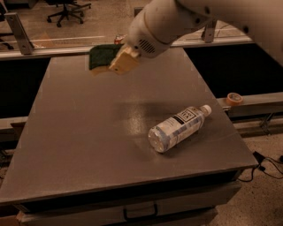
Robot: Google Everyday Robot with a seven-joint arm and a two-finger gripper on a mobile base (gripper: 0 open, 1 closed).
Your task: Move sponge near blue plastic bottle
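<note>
The sponge [102,56], dark green on top with pale yellow foam beneath, is at the table's far edge, held up off the surface. My gripper [123,62], with tan fingers at the end of the big white arm, is shut on the sponge's right side. The blue plastic bottle [179,128], clear with a white cap and a white-and-dark label, lies on its side on the right half of the table, cap pointing to the far right. It is well in front of the sponge and to its right.
The grey table [79,132] has a drawer handle [140,211] on its front. A red can [118,39] peeks out behind the arm at the far edge. A tape roll [234,98] sits on the rail to the right. An office chair [66,9] stands on the floor beyond.
</note>
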